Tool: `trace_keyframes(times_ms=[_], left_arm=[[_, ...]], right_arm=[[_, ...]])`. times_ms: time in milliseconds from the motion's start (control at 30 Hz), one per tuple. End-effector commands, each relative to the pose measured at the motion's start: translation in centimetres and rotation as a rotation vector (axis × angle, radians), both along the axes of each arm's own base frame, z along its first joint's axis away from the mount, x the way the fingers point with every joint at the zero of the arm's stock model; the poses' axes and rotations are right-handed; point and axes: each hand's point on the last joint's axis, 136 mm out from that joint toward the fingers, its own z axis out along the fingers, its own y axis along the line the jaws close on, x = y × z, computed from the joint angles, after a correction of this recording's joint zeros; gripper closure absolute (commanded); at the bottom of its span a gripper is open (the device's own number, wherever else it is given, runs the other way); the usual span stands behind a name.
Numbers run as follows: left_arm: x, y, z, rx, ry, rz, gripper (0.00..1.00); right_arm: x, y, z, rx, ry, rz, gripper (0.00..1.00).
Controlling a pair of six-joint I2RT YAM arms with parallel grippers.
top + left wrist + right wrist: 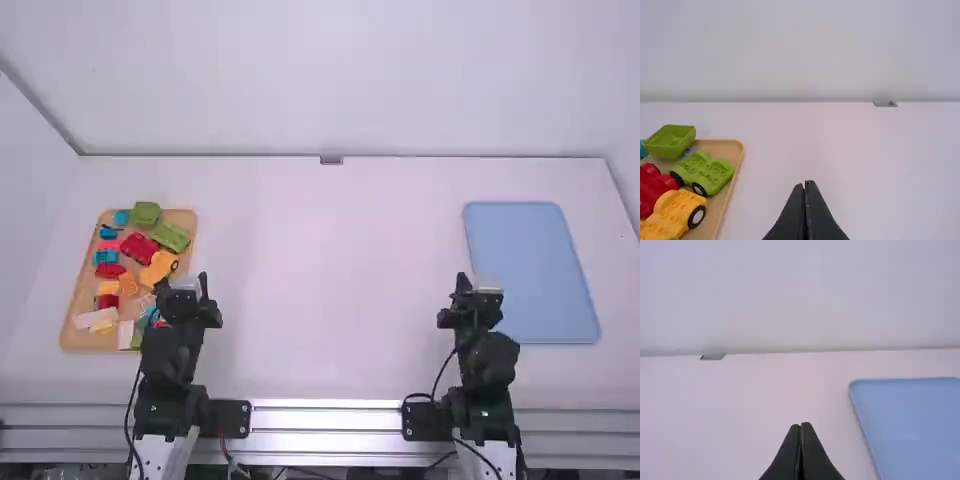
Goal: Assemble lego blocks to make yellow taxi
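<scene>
wall [320, 80]: plain white, runs along behind the table; small grey piece [331, 160] at the back edge, near the middle.
table [320, 270]: white, smooth; metal rail [325, 418] along the near side, by the arm bases.
left gripper [805, 184]: fingers together, pinching nothing; by the wooden tray's near right corner, from where I stand.
right gripper [801, 426]: clenched on nothing, near the blue tray's left edge.
wooden tray [736, 172]: on the table at the left, holds the mixed blocks.
yellow wheeled base [677, 212]: the taxi's likely chassis; in the wooden tray, toward its right side, beside the red wheeled base [654, 187] and green wheeled base [702, 172].
green open-topped block [671, 141]: far end of the same tray.
orange-yellow blocks [128, 284]: farther left in there; can't tell which belong to the taxi.
blue tray [905, 415]: flat on the table at the right, well apart from the wooden one; maybe for the finished taxi.
step: looks like the start, no build under way.
next: left should open, grip the yellow wheeled base by its sides, bring it to mid-table. Tight spot, could nudge the red or green one.
</scene>
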Motion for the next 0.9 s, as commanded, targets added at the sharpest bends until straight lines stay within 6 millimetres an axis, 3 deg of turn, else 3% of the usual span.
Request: trace_keyframes(times_ms=[0,433,867], left_arm=[[0.0,0.0,0.0,0.0,0.0,-0.001,1.0],[0.1,0.4,1.2,0.012,0.007,0.026,0.93],[1.0,2.5,4.1,0.055,0.061,0.145,0.74]], right_arm=[[0.0,0.0,0.0,0.004,0.0,-0.002,1.0],[0.1,0.3,1.5,-0.009,0.008,0.015,0.93],[1.5,1.5,5.8,-0.06,0.035,0.053,0.74]])
